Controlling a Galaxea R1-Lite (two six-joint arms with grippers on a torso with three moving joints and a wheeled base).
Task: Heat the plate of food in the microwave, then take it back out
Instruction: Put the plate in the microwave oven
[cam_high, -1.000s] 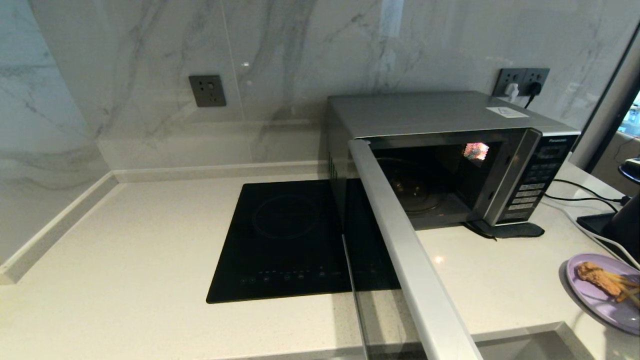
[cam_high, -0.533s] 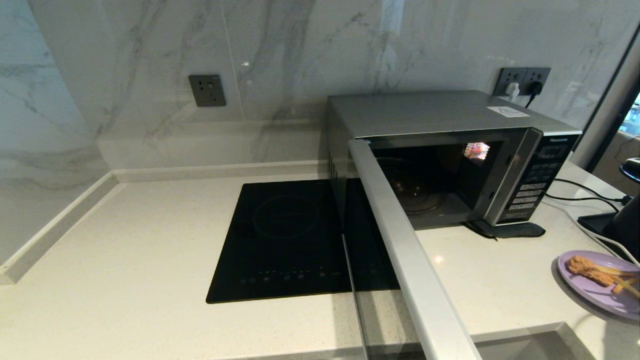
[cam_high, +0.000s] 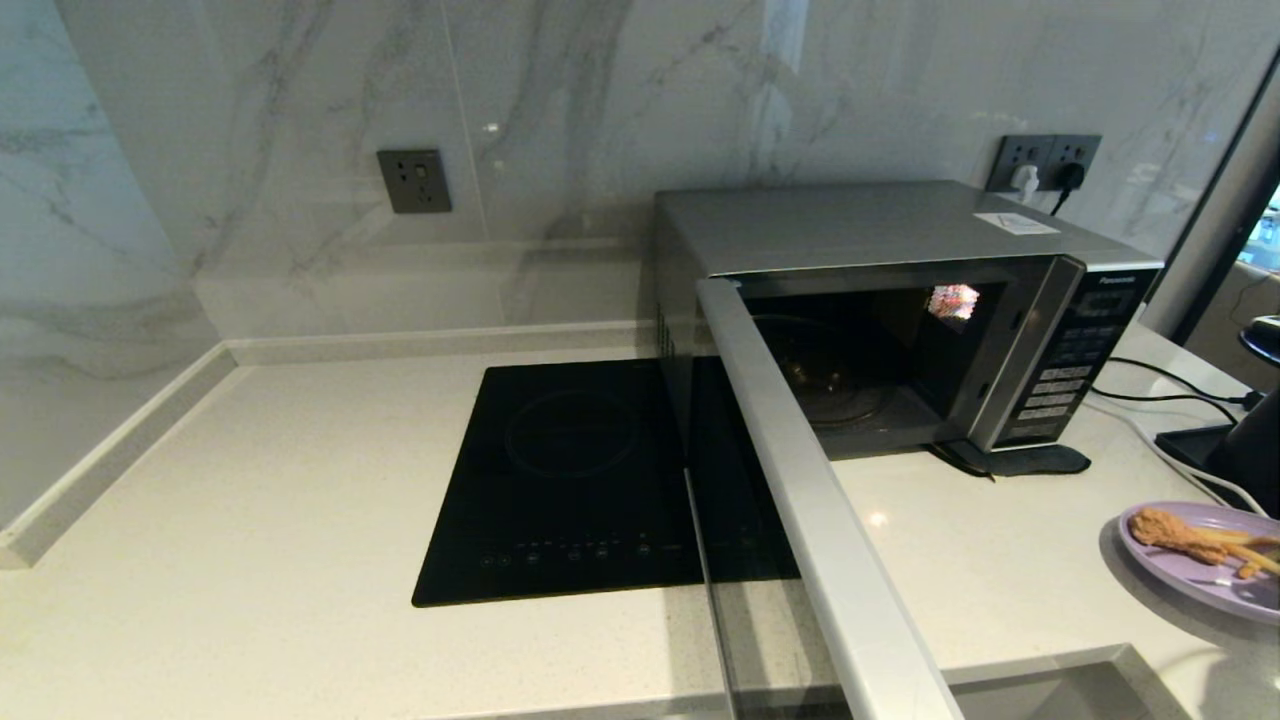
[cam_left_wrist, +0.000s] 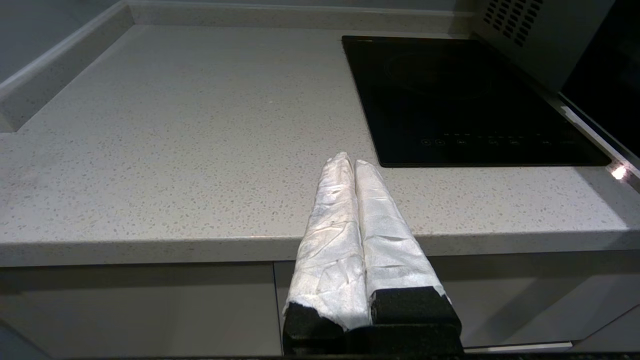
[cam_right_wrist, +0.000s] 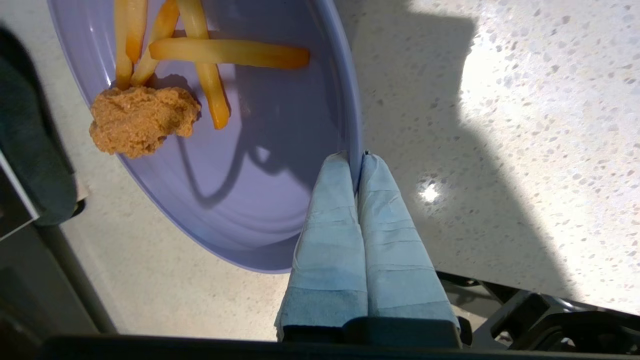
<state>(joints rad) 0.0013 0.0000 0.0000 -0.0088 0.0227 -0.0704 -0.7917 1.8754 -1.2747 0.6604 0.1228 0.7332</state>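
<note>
The lilac plate of food (cam_high: 1195, 578) hangs just above the counter at the far right edge of the head view, carrying a fried chicken piece (cam_high: 1165, 530) and fries (cam_high: 1245, 560). In the right wrist view the plate of food (cam_right_wrist: 280, 165) has its rim pinched by my right gripper (cam_right_wrist: 356, 159), which is shut on it. The silver microwave (cam_high: 860, 240) stands at the back right with its door (cam_high: 800, 500) swung wide open toward me and its dark cavity empty. My left gripper (cam_left_wrist: 350, 161) is shut on nothing, parked before the counter's front edge.
A flat black induction hob (cam_high: 580, 480) lies left of the microwave. Cables (cam_high: 1170, 400) and a black object (cam_high: 1240, 450) sit right of it, behind the plate. Wall sockets (cam_high: 1045, 160) are at the back. A marble wall bounds the counter on the left.
The plate has shifted slightly toward the back and risen, from the counter to just above it, while held at the right edge. The left arm and the microwave door have not moved.
</note>
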